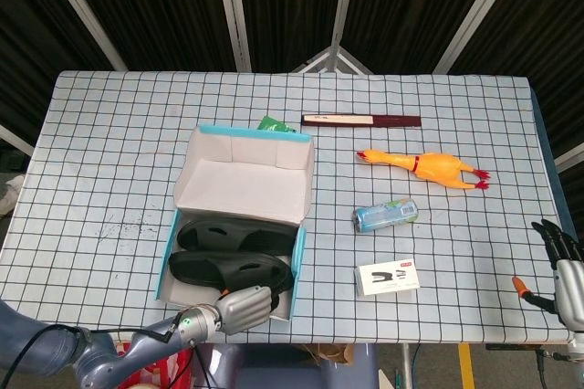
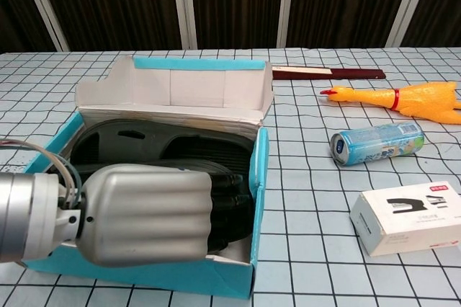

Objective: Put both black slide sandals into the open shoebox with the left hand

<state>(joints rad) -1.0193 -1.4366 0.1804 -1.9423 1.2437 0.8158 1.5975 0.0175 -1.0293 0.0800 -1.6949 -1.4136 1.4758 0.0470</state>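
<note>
1. Black slide sandals (image 1: 233,254) both lie side by side inside the open shoebox (image 1: 239,179) on the bench (image 1: 119,152).
2. Our left hand (image 2: 148,213) sits at the box's near end, fingers (image 2: 229,205) curled down onto the nearer sandal; we cannot tell if it's actually gripping.
3. Our right hand (image 1: 563,270) is at the bench's far right edge, fingers spread, holding nothing, well apart from the box.

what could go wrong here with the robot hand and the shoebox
The left robot hand has its fingers on the near sandal inside the shoebox; pulling out, it may drag that sandal along. The shoebox sits close to the table's near edge, so a tug toward the robot might tip it off.
</note>
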